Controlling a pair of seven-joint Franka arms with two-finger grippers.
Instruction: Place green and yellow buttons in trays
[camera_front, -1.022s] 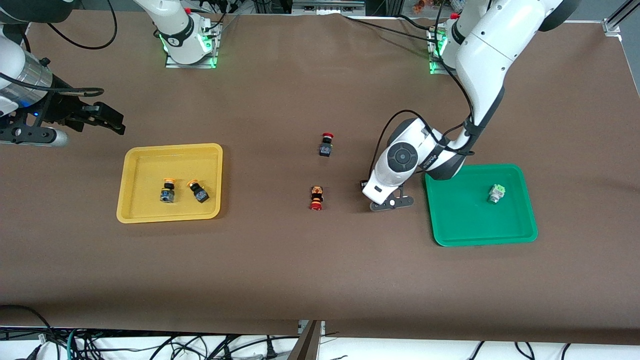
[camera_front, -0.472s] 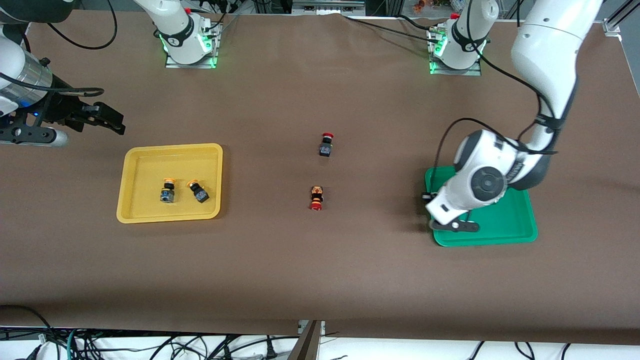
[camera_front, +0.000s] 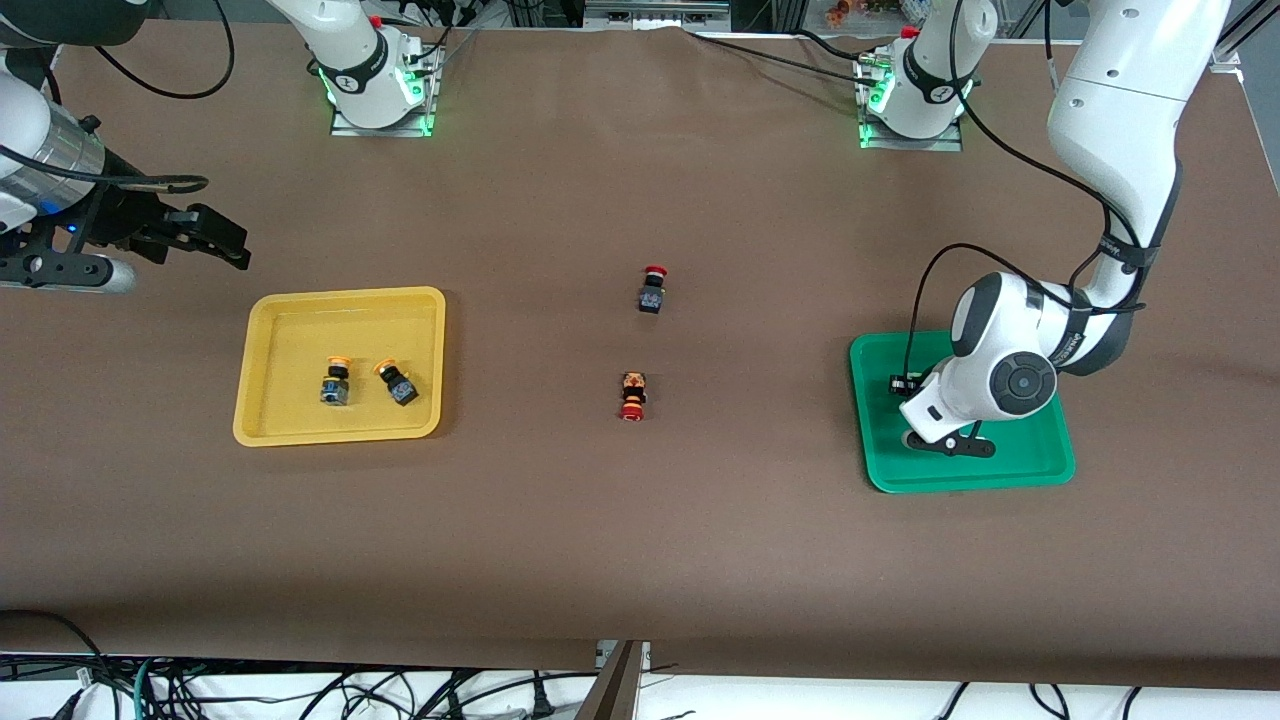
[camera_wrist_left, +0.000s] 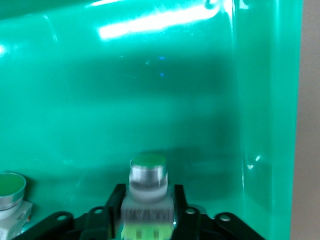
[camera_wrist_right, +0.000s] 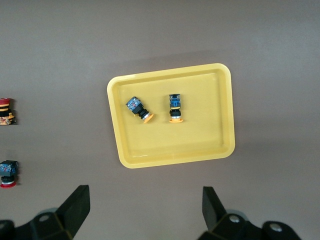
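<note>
Front view: the left end effector (camera_front: 945, 440) is down inside the green tray (camera_front: 870, 470), in the upper left part of it, at the left arm's end of the worktop (camera_front: 640, 560). The wrist covers whatever it carries, so I see no green button here. I judge it sits this low so that the button goes down gently and does not bounce. The right end effector (camera_front: 232, 250) waits in the upper part of the frame, above the yellow tray (camera_front: 340, 293). The two yellow buttons (camera_front: 335, 382) lie side by side in that tray. One has its long axis running up the frame with its cap uppermost. The other lies slanted, cap toward the upper corner at the right arm's end. Two red buttons (camera_front: 632, 396) lie mid-frame on the bare worktop, which fits a task that leaves them out.

Left wrist view: the green button (camera_wrist_left: 147, 185) sits in the left end effector (camera_wrist_left: 147, 222), over the tray floor. Its long axis runs straight out from the end effector, cap pointing away. The button is still gripped. A second green button (camera_wrist_left: 10, 192) rests in the tray close beside it, cap pointing the same way.

Right wrist view: the right end effector (camera_wrist_right: 145, 210) is spread wide and empty, looking down on the yellow tray (camera_wrist_right: 225, 107) from well above.
</note>
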